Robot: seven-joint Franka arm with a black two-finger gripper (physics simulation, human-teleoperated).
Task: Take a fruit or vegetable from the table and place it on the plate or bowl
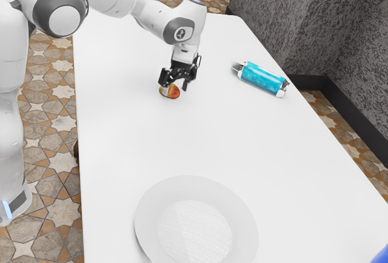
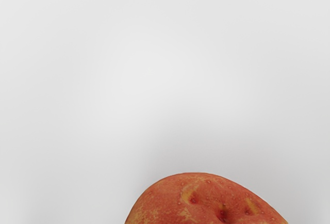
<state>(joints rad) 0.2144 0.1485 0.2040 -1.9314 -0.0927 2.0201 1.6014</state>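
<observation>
A reddish potato [image 1: 171, 92] with yellow patches and small dimples sits low at the table's back middle. My gripper [image 1: 174, 85] hangs straight down over it, one black finger on each side, still open: it is not yet shut on the potato. The potato rests on the table. In the wrist view the potato [image 2: 206, 201] bulges up right under my hand, with bare white tabletop beyond it. A white plate [image 1: 147, 213] lies at the table's near edge, well in front of the gripper.
A teal tube-like object with white ends [image 1: 262, 77] lies on its side toward the exterior view's right of the gripper. A blue corner [image 1: 382, 254] shows at the near right. The white table [image 1: 254, 154] stands over a patterned tile floor, with a grey wall behind.
</observation>
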